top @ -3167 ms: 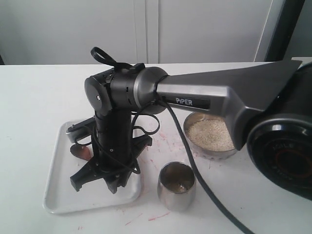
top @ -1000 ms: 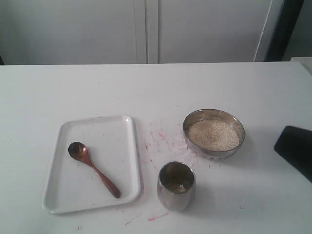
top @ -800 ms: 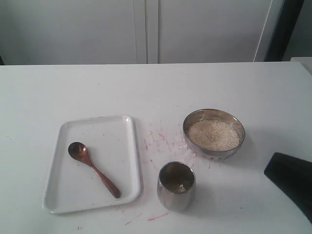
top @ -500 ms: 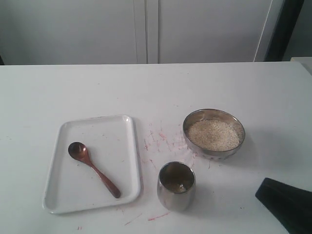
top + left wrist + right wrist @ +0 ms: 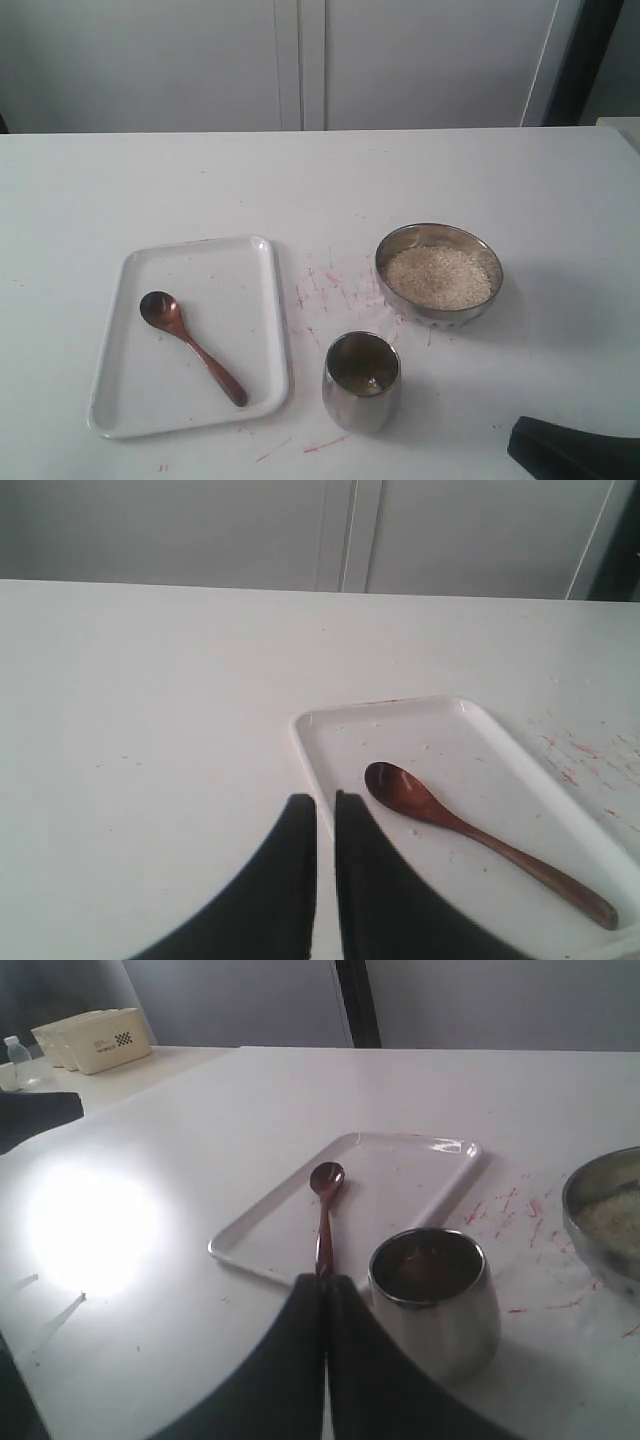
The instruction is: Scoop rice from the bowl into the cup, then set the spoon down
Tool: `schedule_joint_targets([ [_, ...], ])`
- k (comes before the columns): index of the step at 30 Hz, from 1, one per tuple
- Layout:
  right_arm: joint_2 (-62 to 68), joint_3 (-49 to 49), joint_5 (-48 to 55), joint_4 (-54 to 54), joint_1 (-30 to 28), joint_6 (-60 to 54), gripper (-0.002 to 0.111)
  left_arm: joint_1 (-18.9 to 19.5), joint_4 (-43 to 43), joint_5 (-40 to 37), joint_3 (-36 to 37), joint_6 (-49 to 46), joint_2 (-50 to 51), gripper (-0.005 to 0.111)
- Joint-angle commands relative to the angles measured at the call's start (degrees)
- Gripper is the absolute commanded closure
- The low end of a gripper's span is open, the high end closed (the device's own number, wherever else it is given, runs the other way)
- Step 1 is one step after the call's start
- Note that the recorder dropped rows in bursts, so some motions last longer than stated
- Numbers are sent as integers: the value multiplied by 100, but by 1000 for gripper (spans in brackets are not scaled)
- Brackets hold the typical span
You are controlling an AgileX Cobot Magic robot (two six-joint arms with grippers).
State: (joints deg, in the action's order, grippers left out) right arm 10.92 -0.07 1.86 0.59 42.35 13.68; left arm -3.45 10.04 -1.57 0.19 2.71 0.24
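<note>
The copper-brown spoon (image 5: 192,346) lies free on the white tray (image 5: 255,262), bowl end toward the tray's left. A wide steel bowl (image 5: 480,300) holds pale rice (image 5: 438,276) at the right. The steel cup (image 5: 361,382) stands in front of it, with a little at its bottom. My left gripper (image 5: 325,802) is held up well back from the tray and spoon (image 5: 480,842), fingers nearly together, holding nothing. My right gripper (image 5: 326,1282) is shut and empty, back from the cup (image 5: 434,1300) and spoon (image 5: 324,1210). A dark part of the right arm (image 5: 575,450) shows at the lower right corner.
Red smudges (image 5: 325,285) mark the white table between tray and bowl. In the right wrist view, white bins (image 5: 92,1042) and a small bottle (image 5: 14,1056) stand on another table far off.
The right arm, earlier over the tray at the spoon, has pulled away to the lower right corner. The spoon now lies alone on the tray.
</note>
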Motion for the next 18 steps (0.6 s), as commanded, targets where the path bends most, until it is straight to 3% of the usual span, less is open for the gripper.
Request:
schedule_joint_targets([
  [1,-17,7,116,-26,-14,50,108,-13,53,21,-19,11,-24,92],
  [18,-17,7,451,-59,-14,50,108,-13,53,21,-19,11,-24,92],
])
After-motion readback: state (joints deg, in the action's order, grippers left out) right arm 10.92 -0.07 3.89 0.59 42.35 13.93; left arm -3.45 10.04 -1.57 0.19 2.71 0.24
